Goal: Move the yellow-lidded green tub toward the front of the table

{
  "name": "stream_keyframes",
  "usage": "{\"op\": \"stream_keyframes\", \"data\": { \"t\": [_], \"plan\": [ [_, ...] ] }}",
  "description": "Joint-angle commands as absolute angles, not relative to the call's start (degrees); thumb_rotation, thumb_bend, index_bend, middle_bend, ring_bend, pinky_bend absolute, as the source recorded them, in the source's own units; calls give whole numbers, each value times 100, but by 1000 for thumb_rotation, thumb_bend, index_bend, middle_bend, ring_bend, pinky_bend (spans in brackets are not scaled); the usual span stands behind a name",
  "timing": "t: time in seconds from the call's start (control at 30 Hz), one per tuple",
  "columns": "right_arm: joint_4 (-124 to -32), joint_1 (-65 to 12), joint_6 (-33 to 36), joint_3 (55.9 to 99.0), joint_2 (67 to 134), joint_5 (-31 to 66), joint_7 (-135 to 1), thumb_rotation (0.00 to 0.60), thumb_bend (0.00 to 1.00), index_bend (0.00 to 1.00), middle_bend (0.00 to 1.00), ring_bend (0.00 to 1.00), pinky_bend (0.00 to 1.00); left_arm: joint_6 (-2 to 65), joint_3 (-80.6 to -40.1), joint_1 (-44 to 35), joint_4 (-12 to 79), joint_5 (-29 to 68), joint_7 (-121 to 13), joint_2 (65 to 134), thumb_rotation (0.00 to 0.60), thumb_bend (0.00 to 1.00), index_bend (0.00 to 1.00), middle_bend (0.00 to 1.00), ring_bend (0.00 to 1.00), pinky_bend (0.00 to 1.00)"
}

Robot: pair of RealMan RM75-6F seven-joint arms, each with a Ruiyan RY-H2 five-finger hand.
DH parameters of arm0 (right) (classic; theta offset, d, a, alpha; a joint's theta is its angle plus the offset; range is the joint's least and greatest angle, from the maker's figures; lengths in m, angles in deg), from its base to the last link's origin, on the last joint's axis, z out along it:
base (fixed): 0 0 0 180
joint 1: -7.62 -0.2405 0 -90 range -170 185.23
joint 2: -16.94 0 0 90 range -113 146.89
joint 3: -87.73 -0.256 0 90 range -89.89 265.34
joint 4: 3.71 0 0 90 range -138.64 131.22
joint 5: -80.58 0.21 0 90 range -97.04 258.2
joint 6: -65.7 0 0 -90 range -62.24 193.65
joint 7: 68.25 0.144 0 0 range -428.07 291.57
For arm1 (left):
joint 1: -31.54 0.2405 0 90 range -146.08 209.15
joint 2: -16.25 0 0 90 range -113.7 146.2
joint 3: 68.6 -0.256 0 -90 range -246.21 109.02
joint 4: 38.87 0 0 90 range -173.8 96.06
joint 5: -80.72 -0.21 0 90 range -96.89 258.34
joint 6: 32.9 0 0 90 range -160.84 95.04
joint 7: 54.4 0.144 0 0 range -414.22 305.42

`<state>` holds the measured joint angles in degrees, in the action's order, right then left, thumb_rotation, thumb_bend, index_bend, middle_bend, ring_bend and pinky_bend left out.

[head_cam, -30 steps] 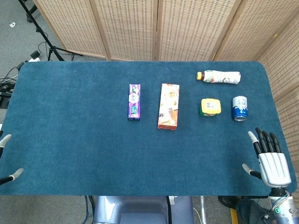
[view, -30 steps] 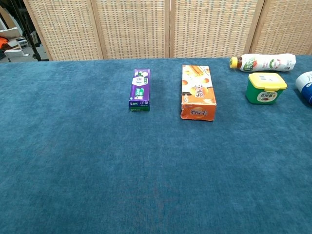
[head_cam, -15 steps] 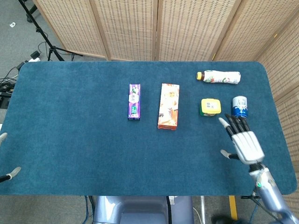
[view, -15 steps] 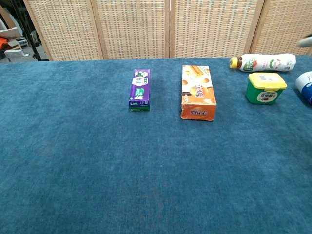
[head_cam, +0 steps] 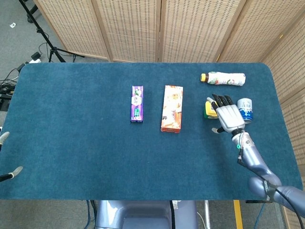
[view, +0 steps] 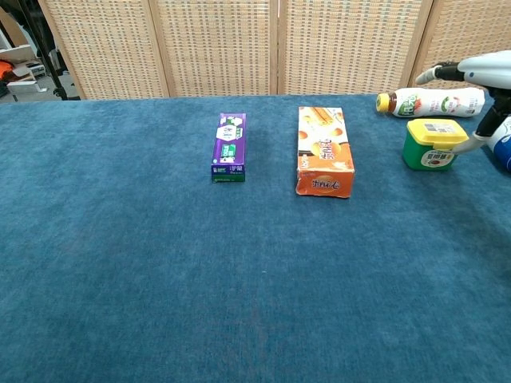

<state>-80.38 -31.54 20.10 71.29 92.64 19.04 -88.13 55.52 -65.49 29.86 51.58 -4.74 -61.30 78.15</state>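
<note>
The green tub with the yellow lid (head_cam: 208,110) (view: 433,147) stands upright at the right of the blue table (head_cam: 86,143), toward the back. My right hand (head_cam: 228,116) (view: 481,73) hovers over the tub's right side with fingers spread and holds nothing. In the chest view its thumb reaches down beside the tub's right wall; I cannot tell whether it touches. In the head view the hand hides part of the lid. Only fingertips (head_cam: 4,138) of my left hand (head_cam: 9,155) show at the left edge, apart and empty.
A blue and white can (head_cam: 246,109) (view: 503,142) lies on its side just right of the tub. A bottle (head_cam: 224,78) (view: 435,102) lies behind it. An orange box (head_cam: 172,108) (view: 323,152) and a purple box (head_cam: 137,104) (view: 229,146) lie mid-table. A wicker screen stands behind.
My right hand has travelled from the table's front right edge back and leftward to the tub, still open. The tub has not moved; the left hand has shifted slightly toward the back.
</note>
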Motion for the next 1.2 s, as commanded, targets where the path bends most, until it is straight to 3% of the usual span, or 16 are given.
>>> {"op": "stream_keyframes", "data": {
  "t": [0.03, 0.23, 0.47, 0.53, 0.6, 0.67, 0.7, 0.77, 0.83, 1.0, 1.2],
  "plan": [
    [-7599, -3495, 2376, 7139, 9483, 2565, -9363, 600, 0, 0, 0, 0, 0, 5510, -6525, 2967, 5160, -418, -6119, 7817, 600, 0, 0, 0, 0, 0],
    [-6742, -3838, 2686, 7254, 9889, 3295, -9680, 600, 0, 0, 0, 0, 0, 5345, -6481, 2903, 5141, -268, -6091, 7833, 600, 0, 0, 0, 0, 0],
    [-5552, -4188, 3015, 7300, 10640, 3247, -9325, 600, 0, 0, 16, 2, 0, 5255, -6411, 2846, 5069, -125, -6027, 7907, 600, 0, 0, 0, 0, 0],
    [-5272, -4251, 3036, 7320, 10816, 3117, -9205, 600, 0, 6, 76, 31, 2, 5218, -6393, 2827, 5054, -78, -6000, 7928, 600, 0, 0, 0, 0, 0],
    [-5024, -4301, 3056, 7327, 10967, 3022, -9095, 600, 4, 70, 216, 128, 13, 5176, -6380, 2807, 5041, -38, -5970, 7943, 600, 0, 0, 0, 0, 0],
    [-4673, -4363, 3052, 7324, 11176, 2880, -8918, 600, 30, 199, 366, 231, 32, 5111, -6365, 2776, 5025, 16, -5923, 7962, 600, 0, 0, 0, 0, 0],
    [-4534, -4384, 3050, 7326, 11253, 2809, -8833, 600, 67, 310, 462, 298, 48, 5084, -6360, 2764, 5023, 37, -5909, 7967, 600, 0, 0, 0, 0, 0],
    [-4342, -4407, 2998, 7340, 11354, 2655, -8684, 600, 127, 445, 568, 377, 73, 5047, -6349, 2747, 5025, 70, -5893, 7971, 600, 0, 0, 0, 0, 0],
    [-4216, -4405, 2914, 7364, 11416, 2478, -8509, 600, 194, 503, 628, 435, 96, 5025, -6338, 2734, 5034, 95, -5888, 7970, 600, 0, 0, 0, 0, 0],
    [-4321, -4344, 2676, 7397, 11322, 2112, -8092, 600, 240, 527, 644, 456, 138, 4994, -6338, 2715, 5059, 98, -5874, 7962, 600, 0, 0, 0, 0, 0],
    [-5756, -3848, 1456, 7628, 10377, 1229, -7746, 600, 253, 527, 649, 465, 199, 5010, -6403, 2731, 5080, -2, -5909, 7938, 600, 0, 0, 0, 0, 0]
  ]
}}
